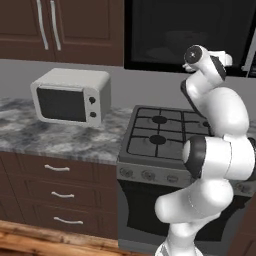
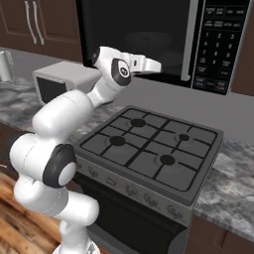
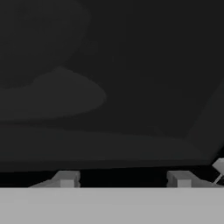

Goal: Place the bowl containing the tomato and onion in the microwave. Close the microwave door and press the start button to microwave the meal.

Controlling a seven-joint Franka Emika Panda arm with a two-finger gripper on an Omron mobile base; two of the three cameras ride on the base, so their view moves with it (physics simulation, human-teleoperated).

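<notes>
Inspection finding: the microwave door [image 2: 134, 39] appears shut, its dark tinted glass flush with the black microwave [image 2: 163, 42], and the silver bar handle [image 2: 188, 42] stands upright to the right of the tool [image 2: 158, 65]. The tool is held level at the lower edge of the glass, wrist extended forward above the stove [image 2: 149, 149], which suits a push on the door or a reach toward the keypad [image 2: 220, 44] further right.

In the hand view the two fingertips [image 3: 66, 179] stand apart with a bare gap between them and nothing clamped. Directly ahead of the tool lies dark glass; behind it a pale rounded form, probably the bowl [image 3: 48, 94] on the turntable, sits ahead and to the left. Its contents cannot be made out through the tint.

Judgement: loading looks done and the door closed; the start button remains. It lies right of the tool, past the handle, so a sideways shift is called for. The small white oven [image 1: 71, 96] on the counter [image 1: 55, 137] plays no part.
</notes>
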